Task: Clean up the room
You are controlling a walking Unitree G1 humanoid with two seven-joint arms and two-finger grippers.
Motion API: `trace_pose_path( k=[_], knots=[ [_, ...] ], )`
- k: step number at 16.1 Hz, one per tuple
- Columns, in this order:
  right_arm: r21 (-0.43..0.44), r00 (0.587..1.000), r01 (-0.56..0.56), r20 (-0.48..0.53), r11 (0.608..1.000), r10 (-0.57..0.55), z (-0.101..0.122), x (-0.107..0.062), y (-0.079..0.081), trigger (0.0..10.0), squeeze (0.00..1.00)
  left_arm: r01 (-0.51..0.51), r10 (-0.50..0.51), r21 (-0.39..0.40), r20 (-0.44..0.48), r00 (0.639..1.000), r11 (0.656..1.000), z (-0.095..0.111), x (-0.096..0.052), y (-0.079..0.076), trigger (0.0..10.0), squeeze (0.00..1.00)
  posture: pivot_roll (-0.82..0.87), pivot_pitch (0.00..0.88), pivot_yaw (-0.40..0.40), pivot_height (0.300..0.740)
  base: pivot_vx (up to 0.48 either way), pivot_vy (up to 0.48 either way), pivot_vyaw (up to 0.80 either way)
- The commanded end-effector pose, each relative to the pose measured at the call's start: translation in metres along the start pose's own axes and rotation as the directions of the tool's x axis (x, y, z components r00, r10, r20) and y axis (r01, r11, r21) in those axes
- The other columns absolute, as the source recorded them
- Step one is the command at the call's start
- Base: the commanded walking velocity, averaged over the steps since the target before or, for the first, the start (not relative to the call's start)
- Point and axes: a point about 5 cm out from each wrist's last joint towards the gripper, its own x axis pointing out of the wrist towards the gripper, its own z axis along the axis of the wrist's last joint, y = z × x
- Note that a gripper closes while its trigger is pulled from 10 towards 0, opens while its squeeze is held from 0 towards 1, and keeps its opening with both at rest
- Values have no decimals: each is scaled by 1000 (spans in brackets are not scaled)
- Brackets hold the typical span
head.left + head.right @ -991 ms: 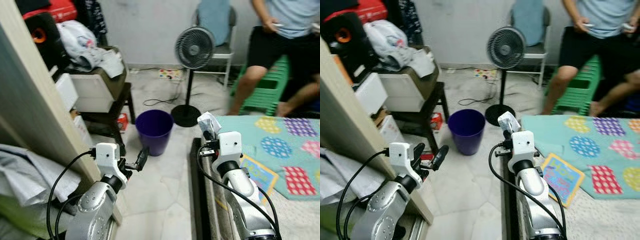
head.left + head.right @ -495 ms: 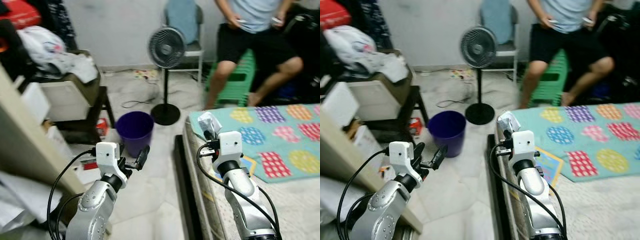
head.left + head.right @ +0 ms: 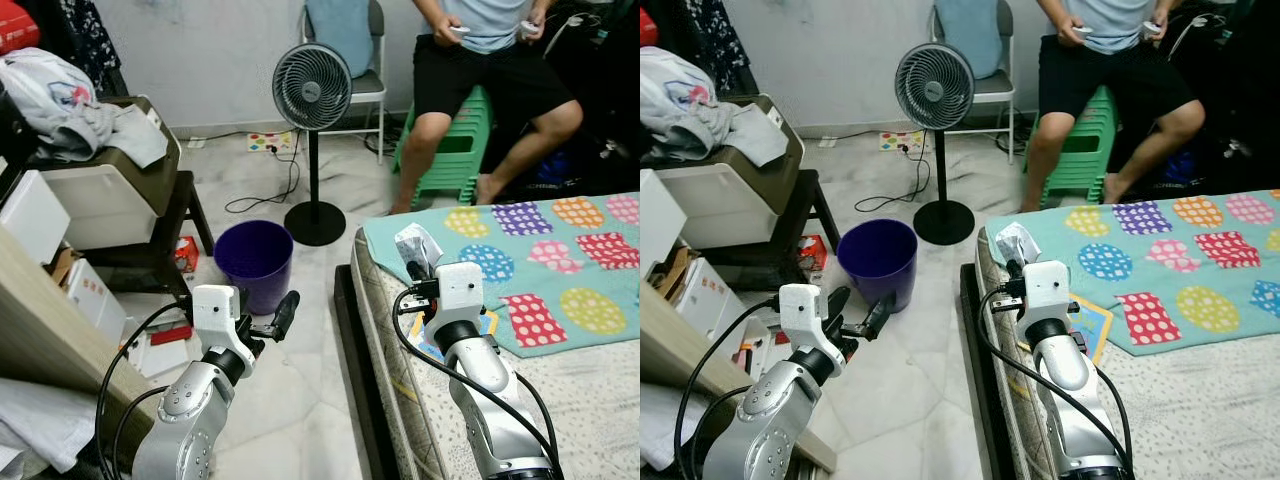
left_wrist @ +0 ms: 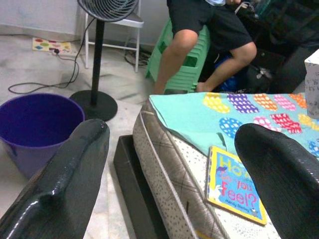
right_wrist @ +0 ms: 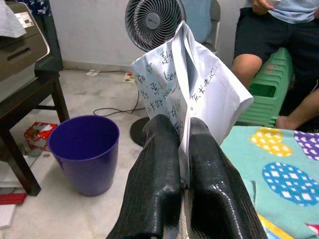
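Right end effector (image 5: 183,149) pinches paper (image 5: 192,84); fan (image 3: 312,88) behind bin (image 3: 254,262).

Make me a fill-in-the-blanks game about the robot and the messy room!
1. The right gripper is pinching a folded piece of ____ with writing on it.
2. The bin on the floor is ____ in colour.
3. The fan stands on the floor between the bin and a seated ____.
4. The left gripper has its fingers ____ and holds nothing.

Missing words: paper; purple; person; open
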Motion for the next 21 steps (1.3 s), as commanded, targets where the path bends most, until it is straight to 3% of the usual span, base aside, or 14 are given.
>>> trace_pose_path(
  k=[1,4,13,21],
  knots=[
    [-3,1000,1,11,1000,-1,3,2,0,10000,0,7,-8,2,5,1000,1000,2,1,0,10000,0,-104,0,43,740,0,0,-800],
    [0,1000,0,12,1000,0,3,2,1,10000,0,12,-12,-3,2,1000,1000,2,1,0,10000,0,-106,0,44,740,0,0,-142],
    [1,1000,5,8,1000,-5,3,2,0,10000,0,26,-27,7,12,1000,1000,3,3,-2,10000,0,-106,0,47,740,0,0,-800],
    [1,1000,4,11,1000,-4,3,3,0,10000,0,3,-3,13,14,1000,1000,4,4,1,10000,0,-105,0,48,740,0,0,-105]
  ],
)
